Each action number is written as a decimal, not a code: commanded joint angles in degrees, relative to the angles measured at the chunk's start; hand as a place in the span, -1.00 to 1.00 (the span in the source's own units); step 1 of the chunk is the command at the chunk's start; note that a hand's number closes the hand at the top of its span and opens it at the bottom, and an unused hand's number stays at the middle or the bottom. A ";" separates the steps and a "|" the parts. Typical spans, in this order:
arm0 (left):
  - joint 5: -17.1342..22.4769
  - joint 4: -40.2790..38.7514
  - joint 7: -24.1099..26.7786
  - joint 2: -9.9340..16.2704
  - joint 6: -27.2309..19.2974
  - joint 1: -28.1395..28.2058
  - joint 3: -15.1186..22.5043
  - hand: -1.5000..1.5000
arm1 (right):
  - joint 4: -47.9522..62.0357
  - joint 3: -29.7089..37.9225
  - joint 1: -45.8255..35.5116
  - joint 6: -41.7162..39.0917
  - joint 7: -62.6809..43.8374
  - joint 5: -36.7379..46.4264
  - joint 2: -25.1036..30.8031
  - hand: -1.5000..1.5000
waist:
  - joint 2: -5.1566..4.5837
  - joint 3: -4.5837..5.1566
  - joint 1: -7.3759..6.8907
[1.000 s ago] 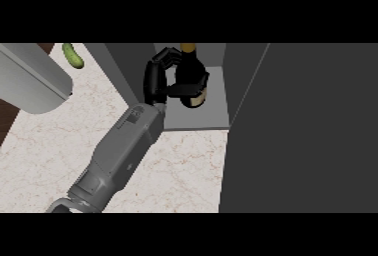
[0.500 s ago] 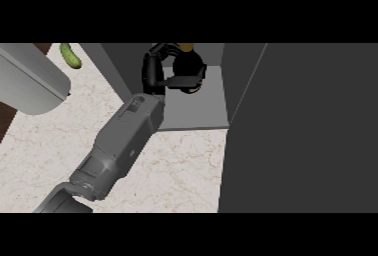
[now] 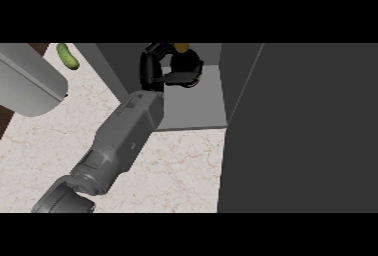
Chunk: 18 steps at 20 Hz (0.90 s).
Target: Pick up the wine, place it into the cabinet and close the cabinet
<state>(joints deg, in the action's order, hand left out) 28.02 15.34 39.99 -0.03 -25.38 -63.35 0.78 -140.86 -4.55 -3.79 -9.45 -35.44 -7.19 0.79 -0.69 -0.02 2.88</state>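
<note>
Head view: robot hand on wine inside cabinet

Head view, left to right. Far left, a large pale grey rounded object (image 3: 29,82) overlaps the counter's edge, identity unclear. Just right of it near the top, a small green cucumber-like vegetable (image 3: 68,55) lies on the counter (image 3: 177,165), which is light marble with faint veining. A strip of dark brown shows at the far left edge below the grey object.

One grey forearm (image 3: 122,137) comes in from the lower left and runs diagonally up to the right, crossing the counter and reaching the cabinet (image 3: 196,107) opening. Which arm it is I cannot say for sure from this view alone; it enters at the left, read as left. The left robot hand (image 3: 166,70) is black and sits inside the cabinet over the grey shelf floor, fingers curled round the wine (image 3: 181,48), clamped on it. The bottle's yellowish top and some of its dark body show above the fingers, with a bit of its base below; part is hidden by the hand, so upright or tilted cannot be told, nor whether it touches the shelf.

Right of the hand, the cabinet's inner wall, then the dark grey cabinet door (image 3: 303,130) fills the right part of the view, standing open. Other robot hand does not show
</note>
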 commanded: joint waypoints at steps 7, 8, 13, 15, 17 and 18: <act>1.95 -4.29 2.17 0.80 3.68 -0.86 -4.34 1.00 | -2.59 0.06 0.38 0.35 -1.03 -2.02 0.05 -1.00 | -0.17 0.06 -0.40; 1.89 -5.28 3.72 1.28 4.43 0.26 -4.46 1.00 | -3.36 -0.82 1.19 -0.13 -0.64 -2.08 -0.11 -1.00 | -0.40 0.06 0.17; 1.41 -6.94 4.54 0.03 2.72 -0.96 -3.91 1.00 | -1.35 0.83 -0.22 -1.11 0.80 -3.21 0.53 -1.00 | -0.43 0.04 0.51; 0.53 -8.29 4.15 1.75 2.20 -0.54 -4.18 1.00 | -5.30 -1.91 1.40 -0.24 -1.53 -1.13 -0.12 -1.00 | -0.60 0.08 1.08; 0.23 -8.83 3.36 1.21 2.32 -1.23 -4.08 -1.00 | -0.80 0.75 1.40 -2.28 2.40 -3.40 0.58 -1.00 | -0.69 0.02 0.81; -0.29 -9.37 1.73 2.38 1.68 -2.97 -3.76 -1.00 | -0.14 -1.62 0.85 -1.67 2.97 -0.41 -0.51 -1.00 | -0.82 0.05 0.99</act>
<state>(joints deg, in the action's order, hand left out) 28.45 8.07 42.89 0.08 -23.53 -65.80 -2.92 -140.08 -4.91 -3.66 -10.79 -33.46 -6.98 0.96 -0.99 -0.17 3.73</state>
